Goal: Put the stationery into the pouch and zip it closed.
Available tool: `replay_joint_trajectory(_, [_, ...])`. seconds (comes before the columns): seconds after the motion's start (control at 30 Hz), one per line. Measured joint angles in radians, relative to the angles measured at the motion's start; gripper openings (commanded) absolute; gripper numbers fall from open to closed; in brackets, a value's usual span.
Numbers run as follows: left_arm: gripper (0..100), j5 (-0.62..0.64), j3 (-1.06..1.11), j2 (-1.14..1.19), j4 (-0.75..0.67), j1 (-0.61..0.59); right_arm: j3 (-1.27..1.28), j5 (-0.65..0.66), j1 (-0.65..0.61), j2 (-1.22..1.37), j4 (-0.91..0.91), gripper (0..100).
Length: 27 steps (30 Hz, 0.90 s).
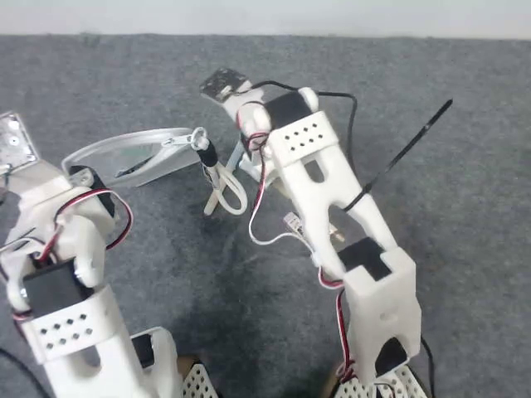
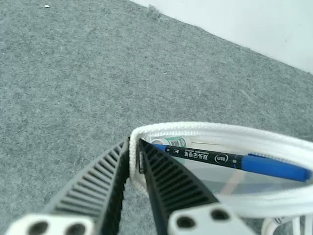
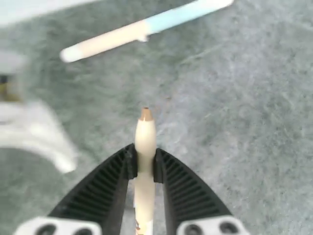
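The clear pouch (image 1: 124, 156) with a white zipper rim is held up open over the grey carpet. My left gripper (image 2: 134, 145) is shut on one end of the pouch rim (image 2: 220, 130). Inside the pouch lies a blue and black pen (image 2: 230, 159) over a green and white item (image 2: 172, 142). My right gripper (image 3: 145, 152) is shut on a cream pen (image 3: 145, 134) with a brown tip, held just above the carpet. A cream and light blue pen (image 3: 146, 28) lies loose on the carpet beyond it. In the high view the right arm (image 1: 311, 157) stands beside the pouch's zipper pull (image 1: 196, 138).
A white cord loop (image 1: 235, 192) lies next to the pouch's open end. A black cable tie (image 1: 406, 153) sticks out from the right arm. A pale wall (image 2: 254, 24) borders the carpet at the back.
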Motion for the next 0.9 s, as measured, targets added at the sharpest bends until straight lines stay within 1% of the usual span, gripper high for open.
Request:
replay_joint_trajectory(0.23, [1,0.0,0.0,0.0,0.0,-0.002,0.0,-0.003,-0.081,-0.086,0.083,0.7])
replay_joint_trajectory(0.37, [1,0.0,0.0,0.0,0.0,-0.002,0.0,-0.018,-0.114,-0.127,0.1,0.7])
replay_joint_trajectory(0.6, [1,0.0,0.0,0.0,0.0,-0.002,0.0,-0.127,-0.138,-0.178,0.1,0.7])
replay_joint_trajectory(0.73, [1,0.0,0.0,0.0,0.0,-0.002,0.0,-0.164,-0.138,-0.204,0.1,0.7])
replay_joint_trajectory(0.9, [1,0.0,0.0,0.0,0.0,-0.002,0.029,-0.172,-0.138,-0.262,0.103,0.7])
